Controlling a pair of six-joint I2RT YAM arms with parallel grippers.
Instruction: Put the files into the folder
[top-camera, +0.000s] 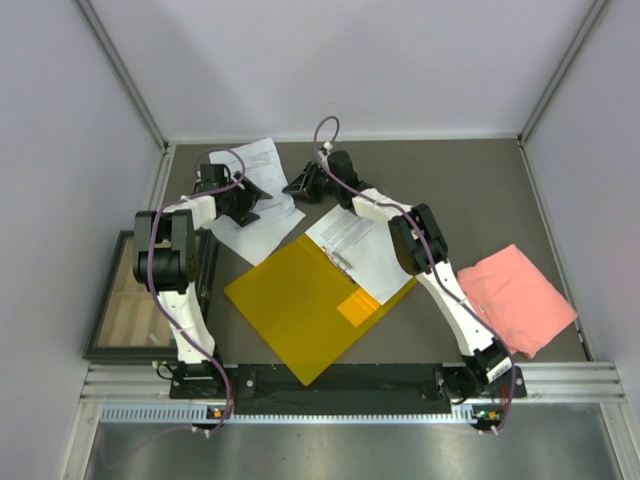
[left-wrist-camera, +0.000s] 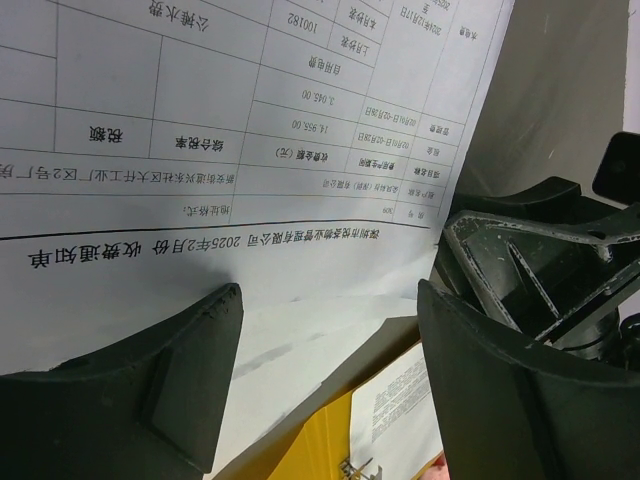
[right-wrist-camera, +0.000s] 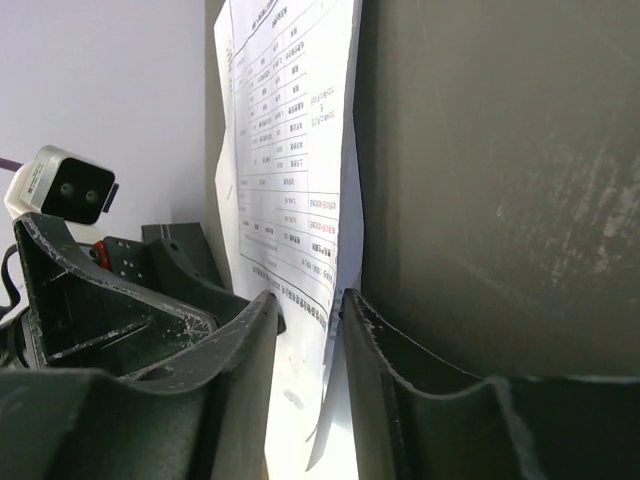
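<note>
The orange-yellow folder (top-camera: 295, 305) lies open mid-table with one printed sheet (top-camera: 362, 245) on its right half by the metal clip (top-camera: 340, 262). More loose white files (top-camera: 262, 160) lie behind it on the left. My left gripper (top-camera: 250, 203) hangs open and empty over these files (left-wrist-camera: 250, 130), with the folder's edge (left-wrist-camera: 320, 440) below. My right gripper (top-camera: 298, 187) is turned sideways at the files' right edge. In the right wrist view its jaws (right-wrist-camera: 310, 300) stand narrowly apart, with the lifted edge of a sheet (right-wrist-camera: 290, 170) between them.
A pink cloth (top-camera: 515, 295) lies at the right, beside the right arm. A dark framed tray (top-camera: 125, 300) sits on the table's front-left corner. White walls close in the back and sides. The right gripper's fingers (left-wrist-camera: 540, 250) show close beside my left gripper.
</note>
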